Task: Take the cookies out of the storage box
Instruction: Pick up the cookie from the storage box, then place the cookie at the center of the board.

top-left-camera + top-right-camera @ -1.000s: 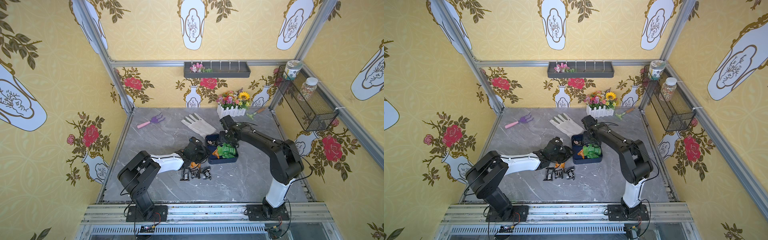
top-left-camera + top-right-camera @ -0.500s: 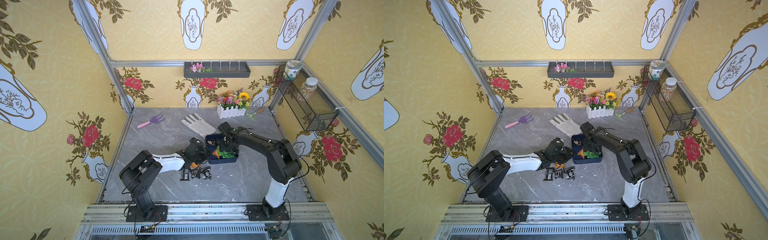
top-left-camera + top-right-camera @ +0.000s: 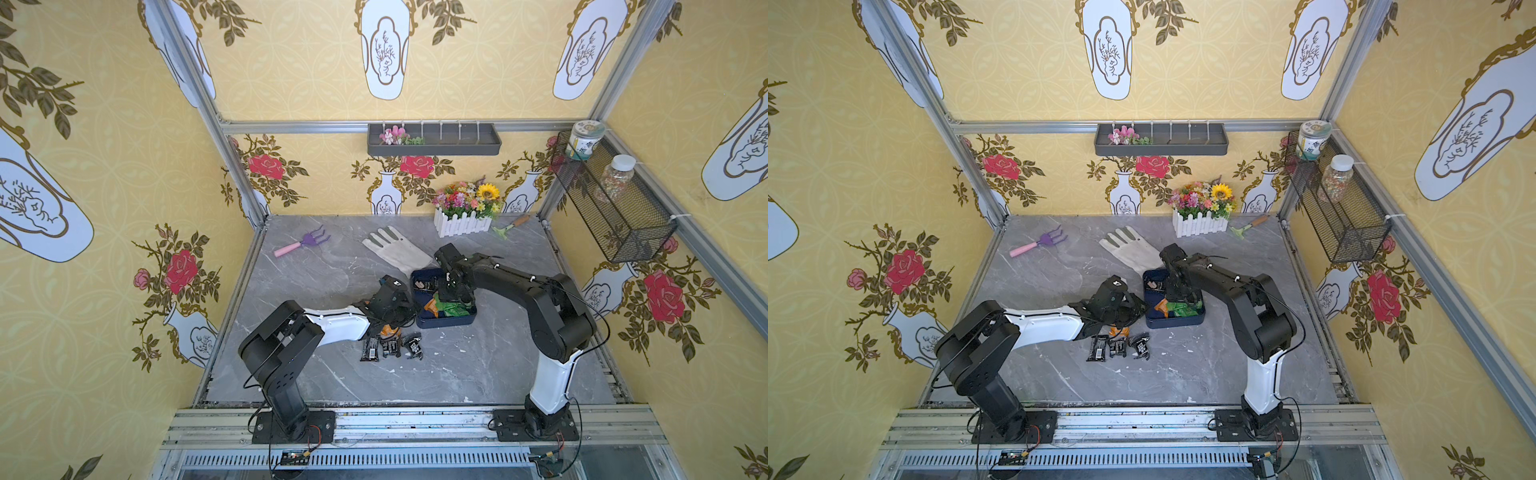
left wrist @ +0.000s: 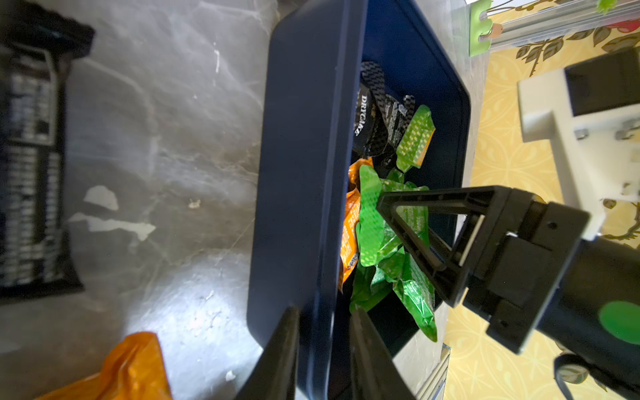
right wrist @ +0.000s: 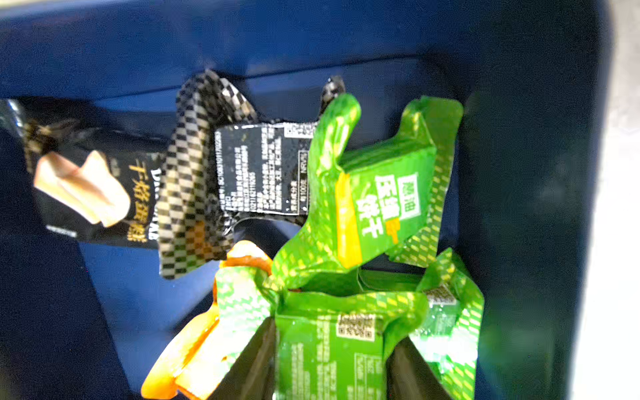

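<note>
The storage box (image 3: pixel 446 321) sits on the grey table (image 3: pixel 478 374), with both arms at it. Inside it the cookies (image 5: pixel 377 204) are heaped toward the wall nearest the arm bases. Green ones lie on top, an orange packet (image 5: pixel 194 346) is beside them, and two black packets (image 5: pixel 259 169) lie further in.

The right gripper (image 5: pixel 329 377) is down inside the box and pinches one green packet (image 5: pixel 329 346), with both fingers touching the foil's edges. The left gripper (image 4: pixel 325 353) straddles the box's wall near a corner, one finger outside and one inside. I cannot tell whether it truly clamps the wall.

Just outside the box, on the left arm's side, three loose black packets (image 3: pixel 390 347) lie in a row. A loose orange packet (image 3: pixel 390 331) lies between them and the box, partly under the left gripper.
</note>
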Motion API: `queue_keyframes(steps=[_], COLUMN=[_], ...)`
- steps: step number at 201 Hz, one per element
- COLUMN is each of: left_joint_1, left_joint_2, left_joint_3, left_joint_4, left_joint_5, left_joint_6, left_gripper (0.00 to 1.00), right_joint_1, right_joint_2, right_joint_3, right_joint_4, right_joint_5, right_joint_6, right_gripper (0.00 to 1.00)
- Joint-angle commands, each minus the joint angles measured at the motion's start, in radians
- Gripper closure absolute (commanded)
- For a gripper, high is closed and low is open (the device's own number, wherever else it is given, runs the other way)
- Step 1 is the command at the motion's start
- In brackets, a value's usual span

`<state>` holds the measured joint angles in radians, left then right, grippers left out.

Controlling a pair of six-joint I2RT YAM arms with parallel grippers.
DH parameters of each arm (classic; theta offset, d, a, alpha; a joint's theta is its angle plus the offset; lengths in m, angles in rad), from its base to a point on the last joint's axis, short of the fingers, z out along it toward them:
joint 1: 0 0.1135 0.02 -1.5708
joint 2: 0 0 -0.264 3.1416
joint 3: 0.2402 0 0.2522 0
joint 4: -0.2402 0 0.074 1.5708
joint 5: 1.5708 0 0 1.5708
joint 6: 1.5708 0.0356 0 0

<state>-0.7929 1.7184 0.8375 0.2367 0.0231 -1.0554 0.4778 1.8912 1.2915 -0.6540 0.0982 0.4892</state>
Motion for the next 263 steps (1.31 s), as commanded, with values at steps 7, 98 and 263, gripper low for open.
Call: queue_keyframes(steps=[7, 98, 263], left_joint_1=[-0.002, 0.001, 0.233], left_joint_2=[0.002, -0.219, -1.012], left_joint_3=[0.012, -0.018, -0.289], left_joint_4=[0.012, -0.108, -0.651], left_joint_5=[0.006, -0.172, -0.670], left_joint_6=[0.013, -0.027, -0.163], left_gripper=[0.67, 0.48, 0.49], right_joint_1=[0.001, 0.025, 0.593], right_joint_2=[-0.030, -0.164, 0.102], right_joint_3=[-0.001, 0.057, 0.301], right_joint_4=[-0.012, -0.057, 0.138], right_joint_5=[0.025, 0.011, -0.022], right_joint_6=[-0.009, -0.018, 0.109], right_gripper=[0.59, 0.62, 0.60])
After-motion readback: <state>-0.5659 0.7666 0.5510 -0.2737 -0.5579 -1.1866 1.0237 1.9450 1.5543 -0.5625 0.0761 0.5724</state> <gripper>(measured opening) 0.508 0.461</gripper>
